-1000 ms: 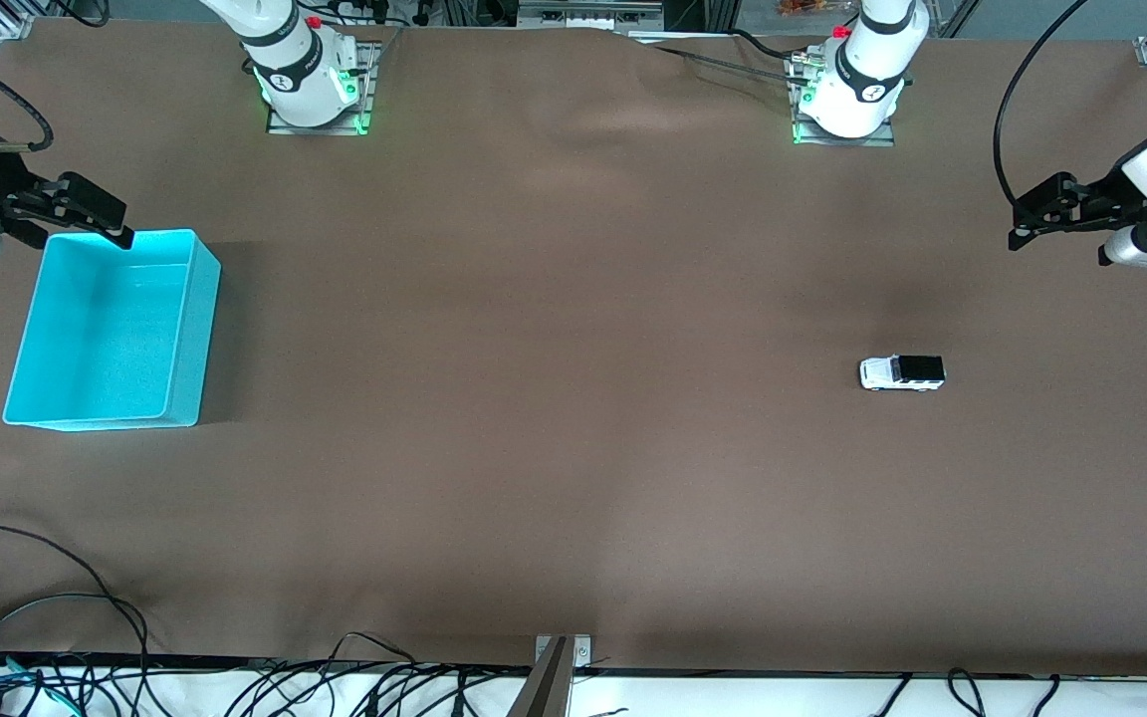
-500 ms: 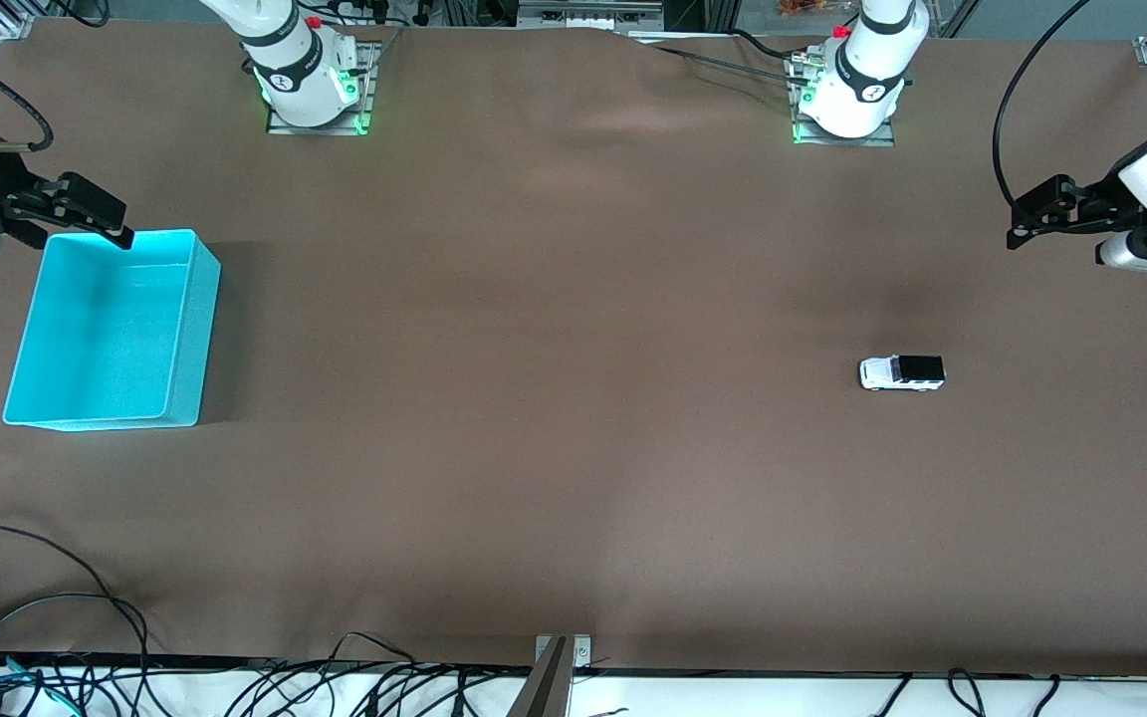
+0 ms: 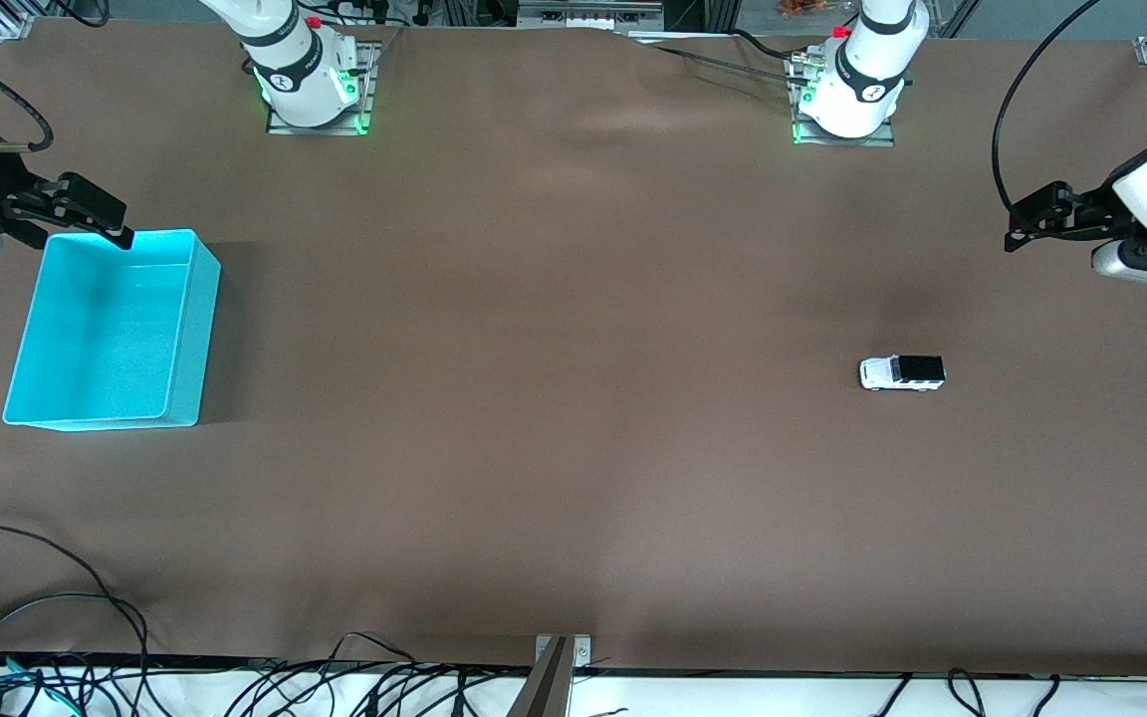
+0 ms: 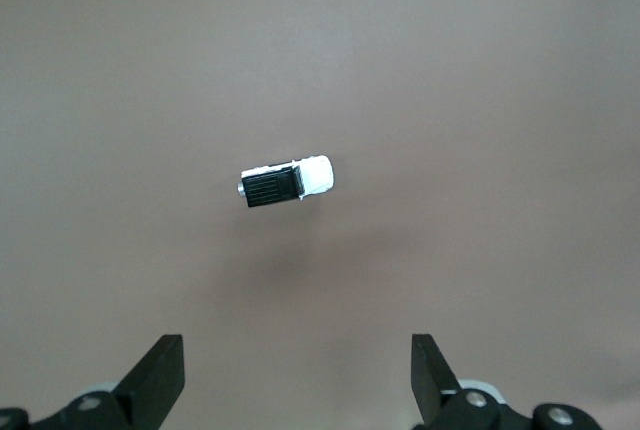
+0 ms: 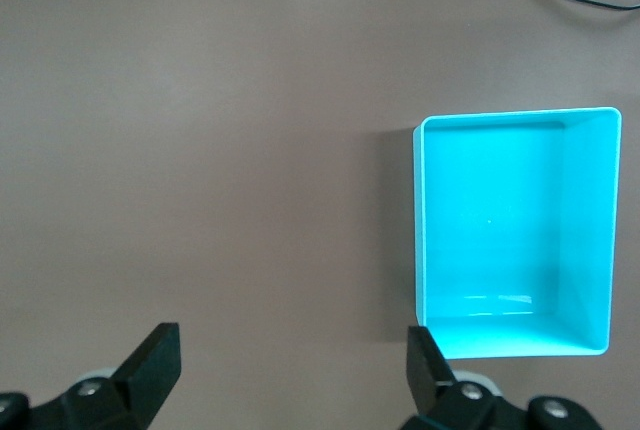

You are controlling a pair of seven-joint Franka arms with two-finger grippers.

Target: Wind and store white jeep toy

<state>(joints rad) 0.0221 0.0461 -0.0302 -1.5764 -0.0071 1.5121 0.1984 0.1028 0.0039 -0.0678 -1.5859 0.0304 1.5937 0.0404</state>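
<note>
While the left gripper (image 3: 1014,227) hangs wide open and empty above the brown surface (image 3: 573,398), the white jeep toy (image 3: 902,372) sits below and ahead of it. Beside the cyan bin (image 3: 190,329), the right gripper (image 3: 115,224) waits, spread wide, holding nothing.

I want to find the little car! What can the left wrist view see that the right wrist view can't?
Only the left wrist view shows the white jeep toy, standing alone on the table, with the open left gripper up in the air above the table, short of the toy.

Only the right wrist view shows the cyan bin, with nothing in it, and the open right gripper near it.

Both show the brown table and wide-open fingers holding nothing.
</note>
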